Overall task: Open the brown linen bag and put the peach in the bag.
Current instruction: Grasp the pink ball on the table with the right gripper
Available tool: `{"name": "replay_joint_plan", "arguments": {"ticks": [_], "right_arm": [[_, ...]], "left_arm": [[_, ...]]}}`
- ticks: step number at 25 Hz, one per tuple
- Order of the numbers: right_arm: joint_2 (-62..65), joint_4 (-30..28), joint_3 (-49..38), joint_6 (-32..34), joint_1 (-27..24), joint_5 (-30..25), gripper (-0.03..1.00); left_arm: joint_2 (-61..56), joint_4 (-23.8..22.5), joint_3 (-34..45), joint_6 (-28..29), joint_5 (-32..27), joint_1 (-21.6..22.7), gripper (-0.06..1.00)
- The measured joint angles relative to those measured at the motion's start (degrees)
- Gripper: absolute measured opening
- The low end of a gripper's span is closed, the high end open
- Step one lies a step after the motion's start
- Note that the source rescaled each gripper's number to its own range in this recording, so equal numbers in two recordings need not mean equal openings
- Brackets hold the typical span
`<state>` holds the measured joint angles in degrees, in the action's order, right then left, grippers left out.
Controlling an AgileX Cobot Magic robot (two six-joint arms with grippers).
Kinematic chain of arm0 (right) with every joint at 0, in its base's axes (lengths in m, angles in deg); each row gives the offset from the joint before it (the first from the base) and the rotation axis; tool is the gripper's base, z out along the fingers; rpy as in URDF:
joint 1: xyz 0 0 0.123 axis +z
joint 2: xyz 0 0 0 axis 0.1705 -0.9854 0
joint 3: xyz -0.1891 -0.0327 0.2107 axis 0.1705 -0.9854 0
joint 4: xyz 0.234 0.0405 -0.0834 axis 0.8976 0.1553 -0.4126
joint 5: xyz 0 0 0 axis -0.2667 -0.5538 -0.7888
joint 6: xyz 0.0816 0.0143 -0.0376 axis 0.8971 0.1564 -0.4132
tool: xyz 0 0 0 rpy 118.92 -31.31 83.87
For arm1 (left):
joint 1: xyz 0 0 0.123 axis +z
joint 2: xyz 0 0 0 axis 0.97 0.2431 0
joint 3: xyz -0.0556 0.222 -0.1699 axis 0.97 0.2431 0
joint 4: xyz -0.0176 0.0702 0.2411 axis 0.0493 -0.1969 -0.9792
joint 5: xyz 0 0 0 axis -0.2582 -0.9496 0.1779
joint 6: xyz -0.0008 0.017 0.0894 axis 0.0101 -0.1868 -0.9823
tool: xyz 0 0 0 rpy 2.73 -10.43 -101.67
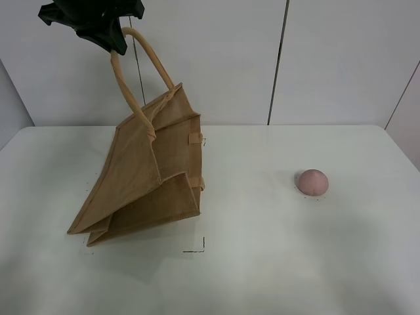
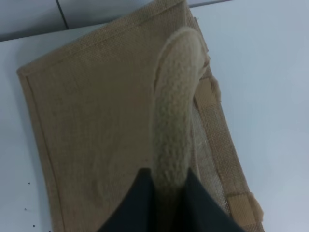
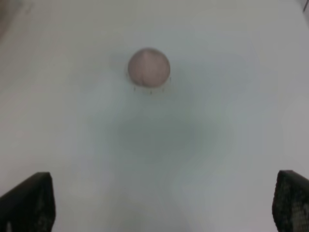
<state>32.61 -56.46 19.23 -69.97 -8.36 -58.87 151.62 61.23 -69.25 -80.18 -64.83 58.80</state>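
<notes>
The brown linen bag [image 1: 147,177] leans tilted on the white table, at left of centre in the exterior view. One of its beige loop handles [image 1: 131,72] is pulled up. My left gripper [image 1: 111,39] is high above the table, shut on that handle. The left wrist view shows the handle [image 2: 174,106] pinched in the gripper [image 2: 169,193], with the bag's side [image 2: 96,121] below. The peach [image 1: 312,182] sits alone at the table's right. In the right wrist view my right gripper [image 3: 160,200] is open and empty, hanging above and short of the peach [image 3: 148,67].
The white table [image 1: 295,262] runs to a pale panelled wall [image 1: 341,59] at the back. Small black corner marks [image 1: 197,248] sit on the tabletop by the bag's base. Bare tabletop lies between the bag and the peach.
</notes>
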Motion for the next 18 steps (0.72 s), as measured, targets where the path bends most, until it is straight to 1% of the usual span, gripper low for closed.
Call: {"name": "replay_joint_plan", "arguments": {"ticks": [4,7,9,12,14,18], "right_arm": [[-15.44,0.05,4.49,0.0,0.0,0.0,1.0],[-30.47,0.76,9.09,0.0,0.0,0.7,1.0],[-39.7,1.1,11.8,0.0,0.0,3.03,1.0],[-53.84,1.16,16.52,0.0,0.0,8.56,1.0],[-63.58,1.16,20.7,0.0,0.0,11.33,1.0],[-79.66,1.27,30.73,0.0,0.0,14.99,1.0]], "left_arm": [[0.0,0.0,0.0,0.0,0.0,0.0,0.0],[0.0,0.0,0.0,0.0,0.0,0.0,0.0],[0.0,0.58,0.0,-0.07,0.0,0.0,0.0],[-0.51,1.6,0.06,-0.39,0.0,0.0,0.0],[-1.3,1.64,0.06,-0.45,0.0,0.0,0.0],[-2.77,1.58,0.06,-0.61,0.0,0.0,0.0]]}}
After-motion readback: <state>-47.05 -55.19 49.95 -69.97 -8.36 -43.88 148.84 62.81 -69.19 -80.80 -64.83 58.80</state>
